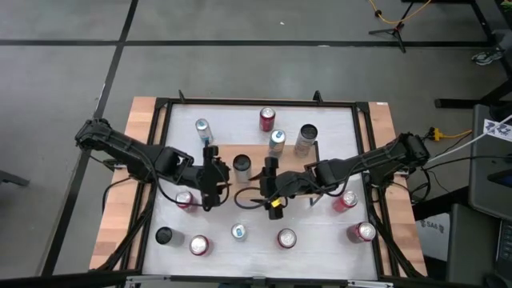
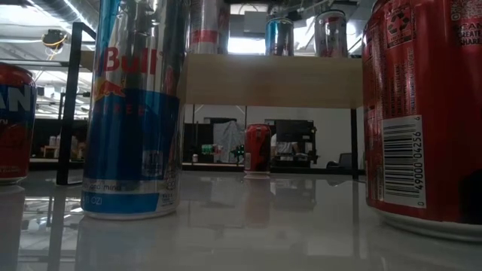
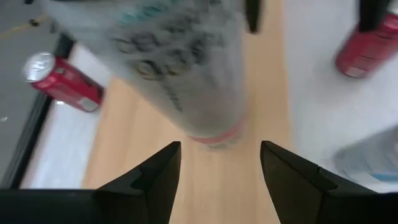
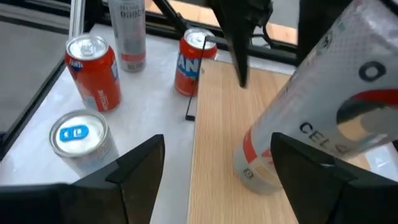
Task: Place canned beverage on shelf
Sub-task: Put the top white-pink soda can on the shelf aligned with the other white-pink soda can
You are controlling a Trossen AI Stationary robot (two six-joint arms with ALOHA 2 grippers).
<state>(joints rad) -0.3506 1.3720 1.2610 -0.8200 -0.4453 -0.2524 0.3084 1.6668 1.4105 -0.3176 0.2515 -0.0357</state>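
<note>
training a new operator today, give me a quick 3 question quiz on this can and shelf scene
1. True or false: a silver can stands on the shelf.
2. Which gripper faces that can? A left only, B right only, C both.
3. Fill in: the left gripper and right gripper are both ____.

Key: 1 true; 2 C; 3 open.
</note>
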